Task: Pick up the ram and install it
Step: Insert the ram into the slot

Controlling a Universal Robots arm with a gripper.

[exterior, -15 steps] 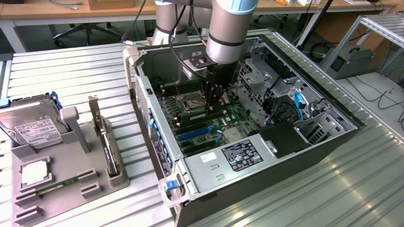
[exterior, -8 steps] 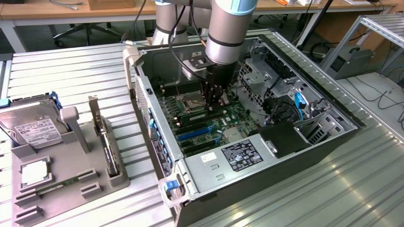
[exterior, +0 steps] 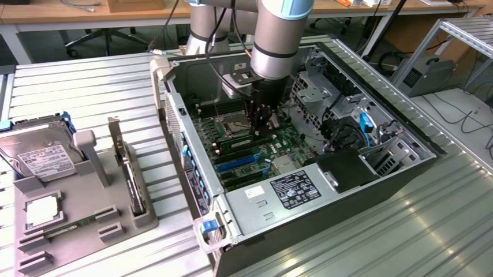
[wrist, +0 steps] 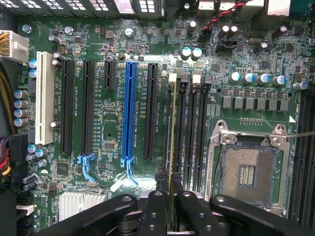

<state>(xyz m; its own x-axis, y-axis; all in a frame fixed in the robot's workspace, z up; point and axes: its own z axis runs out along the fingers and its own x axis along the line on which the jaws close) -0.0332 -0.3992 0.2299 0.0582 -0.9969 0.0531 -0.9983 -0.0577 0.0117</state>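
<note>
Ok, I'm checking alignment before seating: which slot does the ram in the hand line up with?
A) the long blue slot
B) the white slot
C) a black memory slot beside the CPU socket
C: in the wrist view the ram, held edge-on by the hand, runs along the black memory slots next to the open CPU socket.

Slatted table [exterior: 92,92], wooden desk [exterior: 69,12] — maybe a chair [exterior: 104,36]
</note>
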